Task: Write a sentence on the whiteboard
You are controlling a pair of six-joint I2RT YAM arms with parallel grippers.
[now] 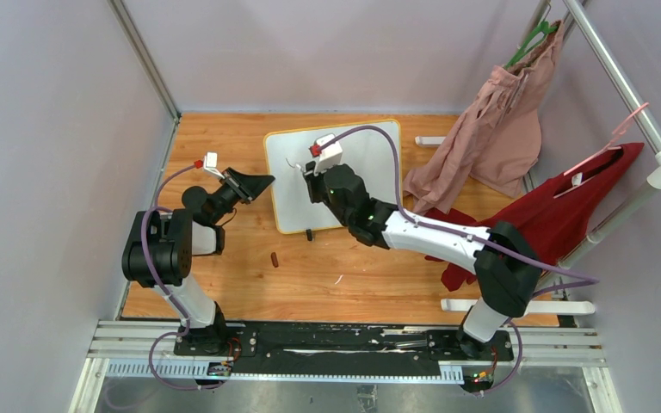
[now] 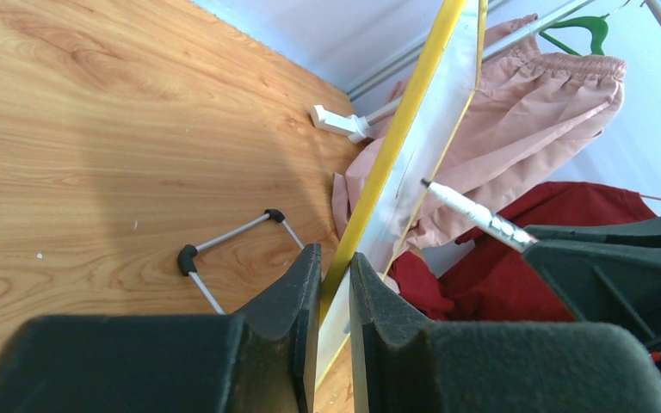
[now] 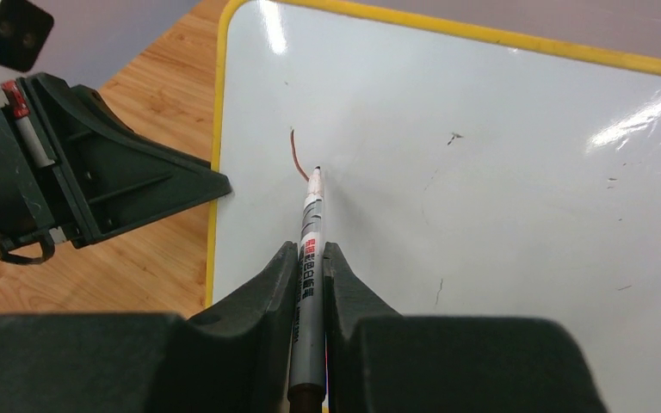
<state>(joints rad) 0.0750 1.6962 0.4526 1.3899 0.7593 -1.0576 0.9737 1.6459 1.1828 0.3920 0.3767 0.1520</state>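
The whiteboard (image 1: 370,163) with a yellow frame stands tilted on the wooden table. My left gripper (image 1: 262,181) is shut on its left edge; in the left wrist view (image 2: 336,267) the yellow rim (image 2: 396,138) runs between the jaws. My right gripper (image 1: 310,169) is shut on a silver marker (image 3: 310,249) whose tip touches the board (image 3: 482,172) near its left side. Only one short curved reddish-brown stroke (image 3: 295,155) of the sentence shows, just above the tip. The marker also shows in the left wrist view (image 2: 473,213).
A pink garment (image 1: 499,129) and a red garment (image 1: 559,215) hang on a rack at the right, its white feet (image 1: 516,305) on the table. A small dark cap (image 1: 274,258) lies in front of the board. A board foot (image 2: 224,249) sticks out underneath.
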